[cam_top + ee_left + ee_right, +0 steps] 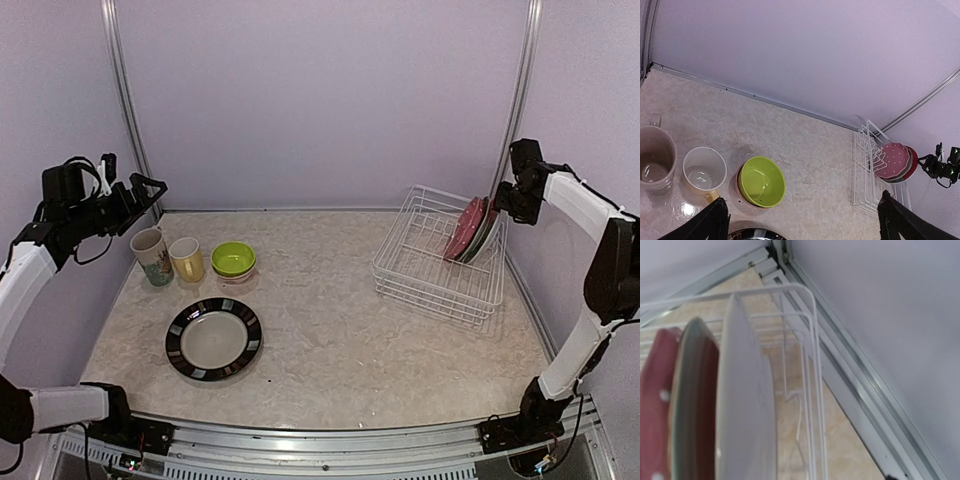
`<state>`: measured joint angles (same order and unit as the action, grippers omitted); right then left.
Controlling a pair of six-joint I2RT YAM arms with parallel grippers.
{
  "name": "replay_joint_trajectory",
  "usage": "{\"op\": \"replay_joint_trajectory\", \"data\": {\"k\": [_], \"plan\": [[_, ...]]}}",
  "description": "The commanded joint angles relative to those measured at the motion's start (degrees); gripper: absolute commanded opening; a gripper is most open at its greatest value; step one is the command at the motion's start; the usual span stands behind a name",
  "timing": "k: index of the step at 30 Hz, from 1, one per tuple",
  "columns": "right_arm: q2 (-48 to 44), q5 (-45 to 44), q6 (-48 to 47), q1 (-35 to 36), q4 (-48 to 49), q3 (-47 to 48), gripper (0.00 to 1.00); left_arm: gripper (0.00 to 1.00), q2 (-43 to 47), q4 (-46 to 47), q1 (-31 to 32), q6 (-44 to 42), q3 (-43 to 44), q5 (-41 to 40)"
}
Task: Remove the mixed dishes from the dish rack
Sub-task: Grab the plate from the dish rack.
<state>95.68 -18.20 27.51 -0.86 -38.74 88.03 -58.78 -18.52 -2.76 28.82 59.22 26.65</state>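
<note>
The white wire dish rack (pixel 432 268) stands at the right. The pink dotted plate (pixel 463 230) and the red-teal flower plate (pixel 481 226) stand upright in it. The right wrist view shows them edge-on, with a white plate edge (pixel 745 400) closest to the rack's end wires (pixel 810 365). My right gripper (pixel 503 203) hovers at the plates' top edge, jaws open and holding nothing. On the left stand the cream mug (pixel 152 255), the yellow cup (pixel 187 259) and the lime-green bowl (pixel 233 260), which is nested in a reddish-rimmed bowl (pixel 738 186). The dark plate (pixel 213 338) lies flat in front. My left gripper (pixel 140 190) is open and empty, raised above the mug.
The purple back wall and the metal corner posts (pixel 520 90) stand close behind the rack. A metal rail (pixel 865 390) runs along the table's right edge beside the rack. Bare marbled tabletop (pixel 330 330) lies between the dishes and the rack.
</note>
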Motion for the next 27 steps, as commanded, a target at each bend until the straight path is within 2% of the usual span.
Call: {"op": "replay_joint_trajectory", "data": {"k": [1,3,9,17,20,27], "plan": [[2.94,-1.25,-0.90,-1.16,1.31,2.92,0.68,0.99,-0.45,-0.76,0.78,-1.72,0.46,-0.53],[3.83,-1.65,-0.95,-1.18,1.36,3.40,0.67,0.99,-0.53,-0.89,1.08,-1.83,0.52,-0.61],[6.61,-2.55,-1.96,-1.20,1.64,4.89,0.52,0.99,-0.59,-1.16,1.86,-2.15,0.54,-0.97],[11.86,-3.51,-1.96,-1.03,0.71,8.35,0.45,0.99,-0.78,-1.06,2.07,-2.36,0.38,-0.82],[13.58,-4.04,-1.67,-0.71,-0.06,9.79,0.36,0.99,-0.74,-1.14,2.33,-2.45,0.41,-0.91],[16.04,-8.76,-1.25,0.73,-4.11,13.69,0.24,0.99,-0.48,-1.42,2.34,-2.79,0.28,-1.65]]}}
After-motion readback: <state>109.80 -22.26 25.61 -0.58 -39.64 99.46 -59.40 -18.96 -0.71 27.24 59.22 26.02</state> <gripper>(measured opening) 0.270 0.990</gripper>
